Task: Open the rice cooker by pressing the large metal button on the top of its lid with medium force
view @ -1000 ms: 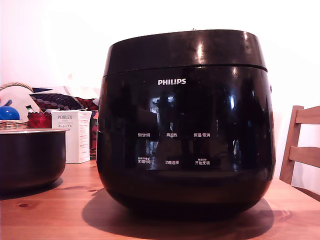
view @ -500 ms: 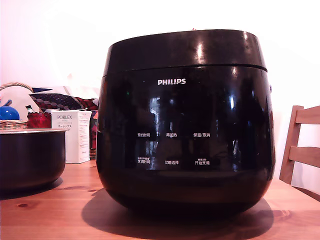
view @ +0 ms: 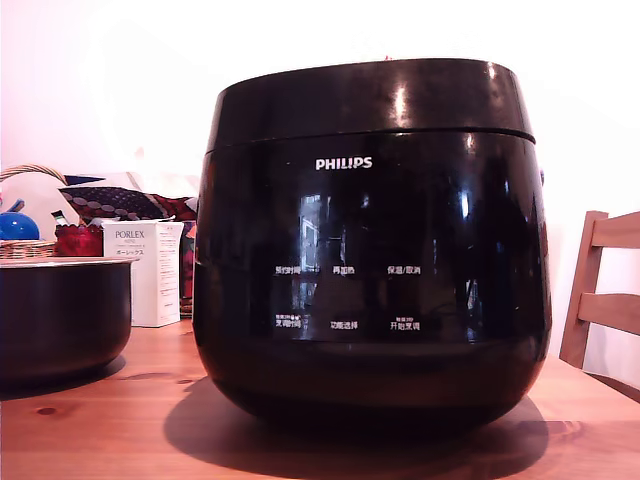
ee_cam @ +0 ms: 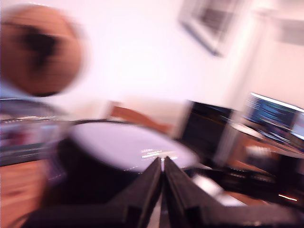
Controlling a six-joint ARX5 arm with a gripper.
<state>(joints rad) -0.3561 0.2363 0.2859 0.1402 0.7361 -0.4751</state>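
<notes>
The rice cooker (view: 370, 250) is glossy black with a white PHILIPS logo, and it fills the middle of the exterior view on a wooden table (view: 100, 430). Its lid (view: 370, 100) is closed, and the lid's top face is hidden from this camera. No gripper shows in the exterior view. The wrist view is heavily blurred. In it, my gripper (ee_cam: 163, 162) is shut, its two dark fingers meeting at a point just above the shiny round lid (ee_cam: 123, 145). I cannot make out the metal button in either view.
A dark metal pot (view: 60, 310) stands at the exterior view's left, with a white PORLEX box (view: 142, 270) and a basket (view: 25, 245) behind it. A wooden chair (view: 600, 290) is at the right. The wrist view shows a blurred round brown object and screens (ee_cam: 273, 114).
The cooker has not moved and its lid stays closed. Only the reflections on its glossy front shift slightly.
</notes>
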